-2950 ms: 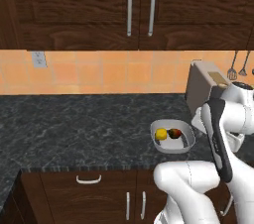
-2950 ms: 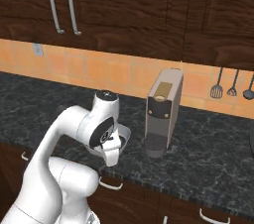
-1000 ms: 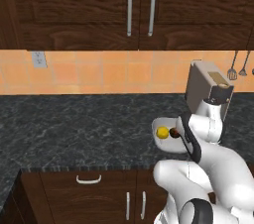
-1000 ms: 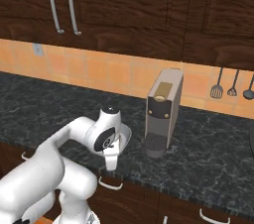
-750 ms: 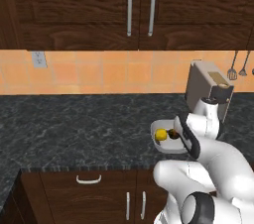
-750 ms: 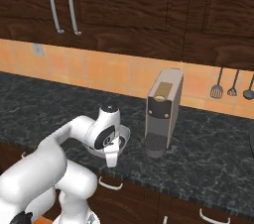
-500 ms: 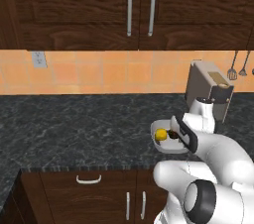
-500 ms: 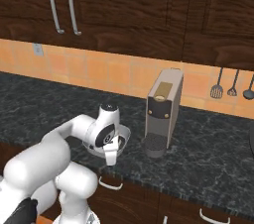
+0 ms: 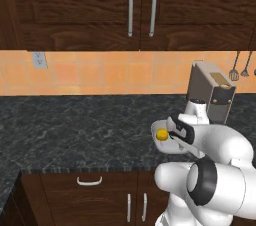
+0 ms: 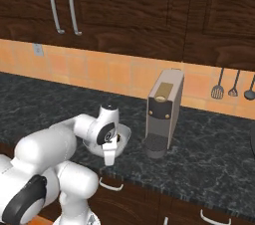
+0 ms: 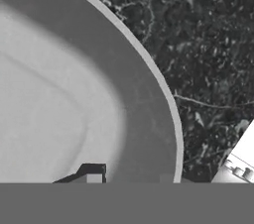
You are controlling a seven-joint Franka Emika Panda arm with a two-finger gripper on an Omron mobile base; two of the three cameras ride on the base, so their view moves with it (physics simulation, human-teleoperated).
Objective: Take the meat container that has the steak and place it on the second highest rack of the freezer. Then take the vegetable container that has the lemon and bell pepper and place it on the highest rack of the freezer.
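The counter (image 9: pixel 75 130) is running dark and marbled under the wood cabinets (image 9: pixel 140 5). The coffee machine (image 10: pixel 163 112) is standing at 2 o'clock from the bowl (image 11: pixel 69 99), which is sitting near the counter's front edge. The lemon (image 9: pixel 161 134) is lying inside it. The gripper (image 10: pixel 110 155) is reaching down at the bowl's rim; I cannot tell whether its fingers are gripping it
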